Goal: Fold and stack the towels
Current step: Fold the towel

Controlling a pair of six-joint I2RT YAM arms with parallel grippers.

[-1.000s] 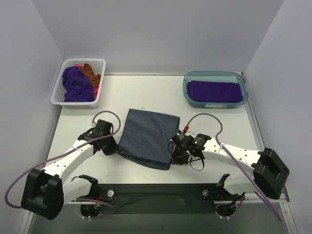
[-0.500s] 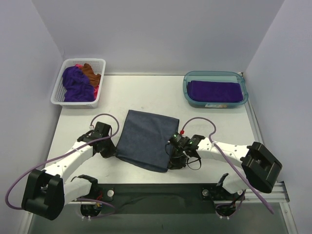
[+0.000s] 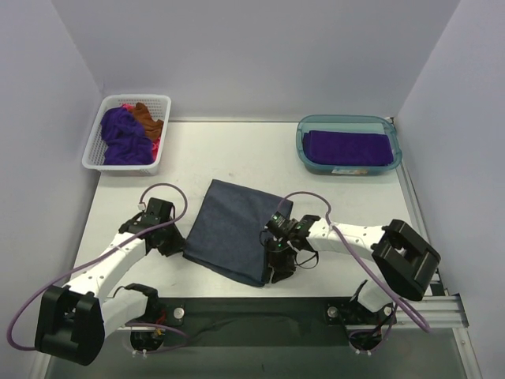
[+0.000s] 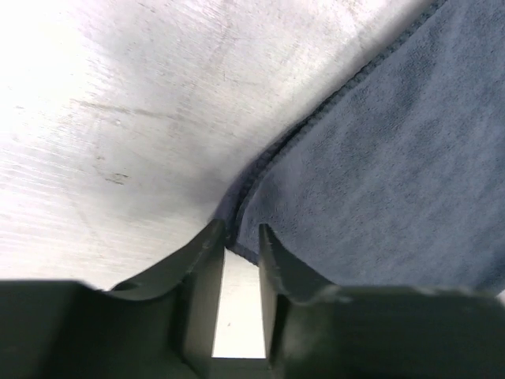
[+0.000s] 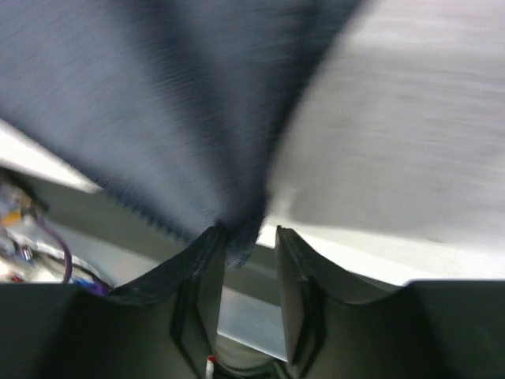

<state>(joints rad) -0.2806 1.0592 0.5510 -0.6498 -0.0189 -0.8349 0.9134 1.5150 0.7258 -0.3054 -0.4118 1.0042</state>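
Centrally, the slate-blue towel (image 3: 233, 229) lies folded on the table (image 3: 237, 150). Left tool (image 4: 241, 234): fingers slightly apart at the towel's near-left edge. Right tool (image 5: 246, 234): fingers apart, the towel's corner loose between them.

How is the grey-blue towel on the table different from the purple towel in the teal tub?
The grey-blue towel lies on the table, turned at a slant; the purple towel sits straight inside the teal tub. The grey-blue towel shows a bigger face than the purple towel. Their colours differ too. Both are flat and smooth, not bunched.
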